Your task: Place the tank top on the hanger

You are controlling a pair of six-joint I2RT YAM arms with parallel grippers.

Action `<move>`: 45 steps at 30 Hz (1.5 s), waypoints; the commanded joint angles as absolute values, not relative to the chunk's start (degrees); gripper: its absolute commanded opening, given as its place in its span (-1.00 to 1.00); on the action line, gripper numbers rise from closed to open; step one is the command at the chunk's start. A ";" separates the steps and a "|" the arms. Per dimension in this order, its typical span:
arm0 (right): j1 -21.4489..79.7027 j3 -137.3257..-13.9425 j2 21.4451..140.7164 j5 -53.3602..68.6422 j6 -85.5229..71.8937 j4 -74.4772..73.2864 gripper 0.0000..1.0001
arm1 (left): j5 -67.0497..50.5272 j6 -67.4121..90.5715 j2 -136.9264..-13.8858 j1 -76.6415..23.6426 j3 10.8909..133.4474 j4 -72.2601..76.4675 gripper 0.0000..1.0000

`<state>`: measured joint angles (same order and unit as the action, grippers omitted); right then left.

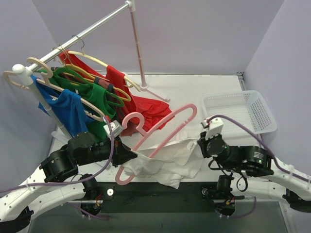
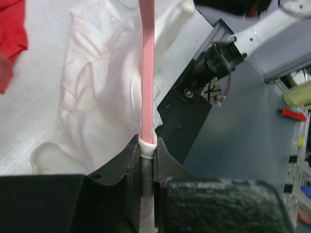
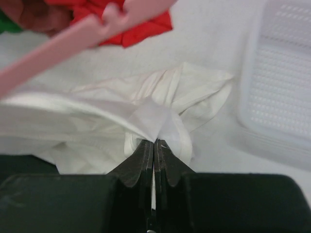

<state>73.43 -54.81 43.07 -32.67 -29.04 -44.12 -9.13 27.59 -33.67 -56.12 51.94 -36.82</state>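
Observation:
The light pink hanger (image 1: 163, 137) is held up slanted above the table, its hook (image 1: 133, 119) toward the clothes rack. My left gripper (image 1: 133, 154) is shut on the hanger's (image 2: 147, 73) lower arm, with a band of white cloth pinched between the jaws along with it. The white tank top (image 1: 170, 162) is held up between my grippers, near the table's front edge. My right gripper (image 1: 200, 143) is shut on a bunched fold of the tank top (image 3: 97, 116) at its right side. In the right wrist view the hanger (image 3: 73, 43) crosses above the cloth.
A clothes rack (image 1: 87, 31) at the back left carries red, green and blue garments on beige hangers. A red garment (image 1: 150, 109) spreads onto the table behind the pink hanger. A white mesh basket (image 1: 240, 111) stands at the right.

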 commanded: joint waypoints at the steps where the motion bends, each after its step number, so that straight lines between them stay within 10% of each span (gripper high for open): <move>1: 64.62 -63.17 42.36 -37.27 -21.19 -47.46 -1.00 | -19.33 18.64 -32.96 -55.72 52.29 -29.88 -1.00; 15: 47.11 -73.74 44.65 -31.30 -15.47 -46.58 -1.00 | -22.17 7.48 -37.79 -55.63 55.80 -36.98 -1.00; 45: 45.44 -78.31 47.46 -15.82 -7.65 -48.78 -1.00 | -6.42 -9.67 -49.04 -55.72 64.95 -52.21 -1.00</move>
